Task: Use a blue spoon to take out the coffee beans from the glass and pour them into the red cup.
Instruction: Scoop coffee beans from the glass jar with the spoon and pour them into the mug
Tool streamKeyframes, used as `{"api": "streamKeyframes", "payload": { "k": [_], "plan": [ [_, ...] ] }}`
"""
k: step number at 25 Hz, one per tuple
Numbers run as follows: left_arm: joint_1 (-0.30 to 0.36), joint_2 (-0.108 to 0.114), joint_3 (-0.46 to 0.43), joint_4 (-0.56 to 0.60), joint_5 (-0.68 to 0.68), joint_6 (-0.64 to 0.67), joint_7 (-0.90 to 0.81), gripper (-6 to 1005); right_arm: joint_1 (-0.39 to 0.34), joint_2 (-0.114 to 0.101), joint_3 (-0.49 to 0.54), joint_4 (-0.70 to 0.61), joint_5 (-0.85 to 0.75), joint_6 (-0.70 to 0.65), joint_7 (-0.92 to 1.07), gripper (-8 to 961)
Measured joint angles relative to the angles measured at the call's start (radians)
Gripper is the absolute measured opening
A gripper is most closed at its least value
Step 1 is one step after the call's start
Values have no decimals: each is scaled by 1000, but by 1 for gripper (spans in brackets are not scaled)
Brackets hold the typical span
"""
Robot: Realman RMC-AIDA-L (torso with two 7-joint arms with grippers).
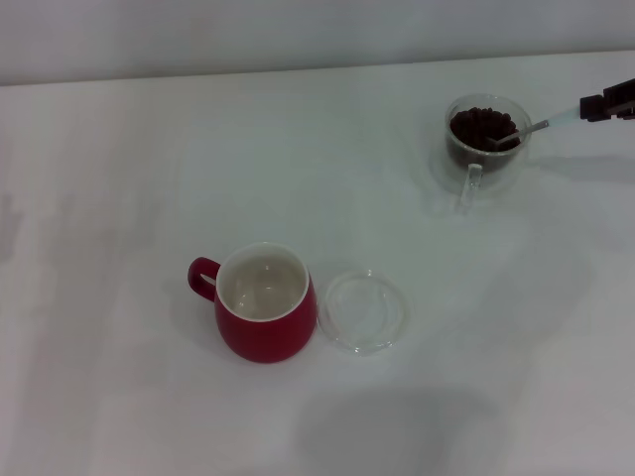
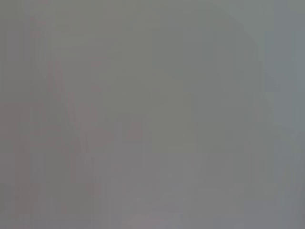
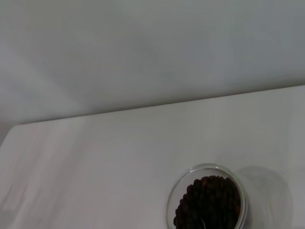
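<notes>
The glass (image 1: 486,149) stands at the back right, filled with dark coffee beans (image 1: 481,126). The blue spoon (image 1: 558,120) slants into it, its metal bowl among the beans and its pale handle running out to the right. My right gripper (image 1: 591,106) comes in from the right edge and is shut on the end of that handle. The red cup (image 1: 264,325), white inside and with no beans showing, stands near the front centre, handle to the left. In the right wrist view the glass (image 3: 174,205) and its beans (image 3: 209,200) lie close below. My left gripper is out of view.
A flat clear round saucer (image 1: 364,310) lies just right of the red cup. Everything rests on a white table (image 1: 119,178), whose back edge meets a pale wall. The left wrist view shows only plain grey.
</notes>
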Motion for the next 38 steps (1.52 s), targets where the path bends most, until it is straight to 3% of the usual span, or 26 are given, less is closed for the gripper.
{"api": "streamKeyframes", "payload": {
  "k": [26,38],
  "plan": [
    [6,0,0,-25,0,0,4,893,-51,30,111,0,-1,-7,58,146],
    [11,0,0,-26,2,-2,1,892,-55,34,110,0,-5,0,111,147]
  ]
}}
